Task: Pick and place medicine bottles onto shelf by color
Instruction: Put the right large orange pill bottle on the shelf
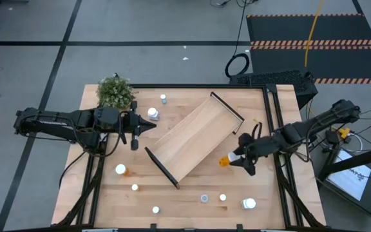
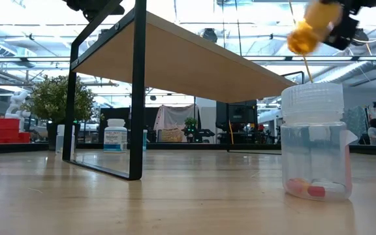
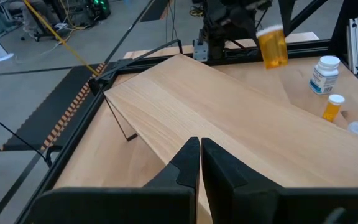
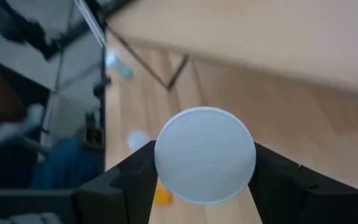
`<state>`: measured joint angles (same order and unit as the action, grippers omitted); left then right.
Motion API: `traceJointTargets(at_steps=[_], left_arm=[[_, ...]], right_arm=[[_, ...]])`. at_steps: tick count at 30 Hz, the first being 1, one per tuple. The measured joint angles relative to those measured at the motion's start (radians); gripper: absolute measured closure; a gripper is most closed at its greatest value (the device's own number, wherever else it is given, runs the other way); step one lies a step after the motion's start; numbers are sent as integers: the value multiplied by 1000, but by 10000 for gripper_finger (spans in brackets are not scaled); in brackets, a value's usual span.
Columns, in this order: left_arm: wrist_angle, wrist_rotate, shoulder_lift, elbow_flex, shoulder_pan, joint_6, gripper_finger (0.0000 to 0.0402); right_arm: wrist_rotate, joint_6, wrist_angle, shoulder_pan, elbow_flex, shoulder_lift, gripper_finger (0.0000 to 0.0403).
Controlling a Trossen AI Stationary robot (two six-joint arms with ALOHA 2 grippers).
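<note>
The shelf (image 1: 195,138), a light-wood board with black end brackets, stands slantwise at the table's middle. My right gripper (image 1: 238,158) hangs by its right end, shut on an orange medicine bottle (image 1: 227,160) with a white cap (image 4: 205,155). My left gripper (image 1: 134,134) is shut on nothing, raised left of the shelf, its fingers (image 3: 199,163) pointing across the board (image 3: 216,118). Other bottles stand upright on the table: a white one (image 1: 153,114) and a small one (image 1: 163,98) far left, an orange one (image 1: 120,170) near left, several small ones (image 1: 204,198) along the near edge. My right gripper pinches the orange bottle between its two fingers (image 4: 135,180) at the cap end (image 4: 166,186), one finger on each side. The cap faces back toward the wrist and the orange body (image 3: 272,48) sticks out past the fingertips, tilted downward. The bottle is lifted clear of table and shelf.
A green bushy plant (image 1: 115,92) stands at the table's far left corner. A clear bottle with a white cap (image 2: 315,140) stands close in front of the low camera. Bare tabletop lies between the shelf and the near-edge bottles (image 1: 248,203). A black frame (image 1: 272,116) edges the table.
</note>
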<state>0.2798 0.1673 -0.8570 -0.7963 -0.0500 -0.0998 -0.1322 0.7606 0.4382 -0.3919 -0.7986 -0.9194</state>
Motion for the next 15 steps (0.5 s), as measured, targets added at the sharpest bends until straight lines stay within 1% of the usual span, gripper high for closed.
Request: traceJointTargets(at_steps=[7,10,15], left_arm=[[0,0,0,0,0,-2,382],[0,0,0,0,0,-2,382],[0,0,0,0,0,-2,382]], right_arm=[[30,-105,-23,113,-35,1,192],[31,-174,-23,153,-72,-4,192],[31,-268,1,224,-172,-28,192]])
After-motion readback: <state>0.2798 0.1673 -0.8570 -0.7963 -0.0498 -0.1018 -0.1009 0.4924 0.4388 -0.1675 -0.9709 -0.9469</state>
